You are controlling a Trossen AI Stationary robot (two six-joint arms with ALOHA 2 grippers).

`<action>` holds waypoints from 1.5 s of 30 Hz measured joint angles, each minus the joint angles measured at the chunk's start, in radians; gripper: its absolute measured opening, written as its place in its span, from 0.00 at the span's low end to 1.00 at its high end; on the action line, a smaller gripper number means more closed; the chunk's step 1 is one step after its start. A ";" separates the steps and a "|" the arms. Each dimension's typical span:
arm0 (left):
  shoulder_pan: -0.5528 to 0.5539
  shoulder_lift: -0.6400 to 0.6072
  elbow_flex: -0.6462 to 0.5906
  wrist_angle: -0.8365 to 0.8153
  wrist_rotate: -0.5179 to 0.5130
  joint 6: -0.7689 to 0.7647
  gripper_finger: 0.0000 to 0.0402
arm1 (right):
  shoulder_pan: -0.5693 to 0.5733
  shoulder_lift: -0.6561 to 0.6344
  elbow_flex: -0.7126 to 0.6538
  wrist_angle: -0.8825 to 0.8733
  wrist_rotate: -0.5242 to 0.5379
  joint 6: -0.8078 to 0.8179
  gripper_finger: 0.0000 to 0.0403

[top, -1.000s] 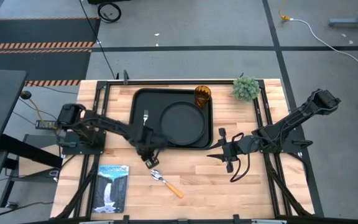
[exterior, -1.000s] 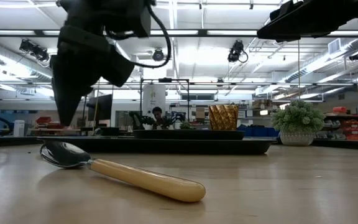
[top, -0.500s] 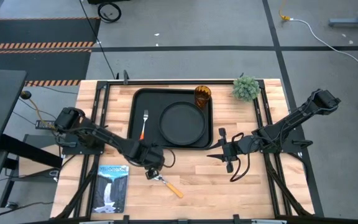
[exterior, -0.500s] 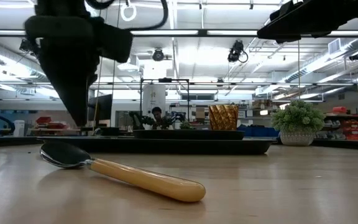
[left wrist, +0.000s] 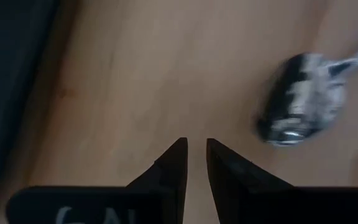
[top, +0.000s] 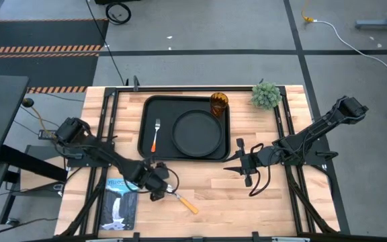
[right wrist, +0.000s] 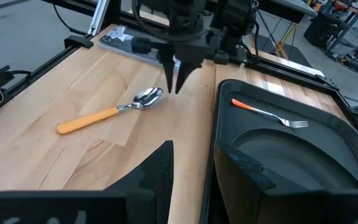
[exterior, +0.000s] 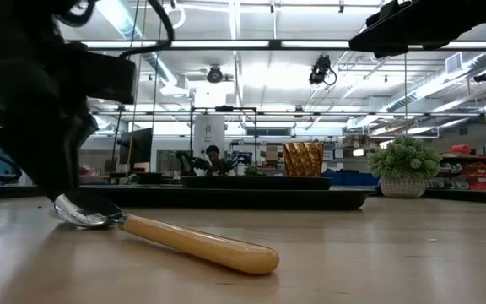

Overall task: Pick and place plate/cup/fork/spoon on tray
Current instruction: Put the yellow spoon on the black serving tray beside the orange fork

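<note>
Cutlery counts two: we see one fork on the tray beside one plate and one cup. One spoon lies on the table, bowl toward 10 o'clock, handle toward 4. Left gripper hovers beside its bowl, fingers narrowly apart, empty; right gripper waits at the tray's 4 o'clock corner, fingers parted, empty.

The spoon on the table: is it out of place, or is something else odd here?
Only the spoon is out of place: it lies on the bare wood, outside the tray, while the fork, plate and cup are on the tray. The left gripper is beside its bowl. Nothing looks spilled or damaged.
</note>
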 joint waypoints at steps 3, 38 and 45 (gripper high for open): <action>-0.004 -0.029 -0.016 0.047 -0.005 -0.019 0.16 | 0.000 0.000 0.000 0.001 0.000 0.000 0.31; -0.007 -0.316 -0.335 0.436 0.018 -0.520 0.41 | 0.020 0.000 0.000 0.042 -0.028 0.000 0.31; -0.007 -0.237 -0.334 0.486 0.040 -0.540 0.45 | 0.023 0.000 0.000 0.045 -0.027 0.000 0.31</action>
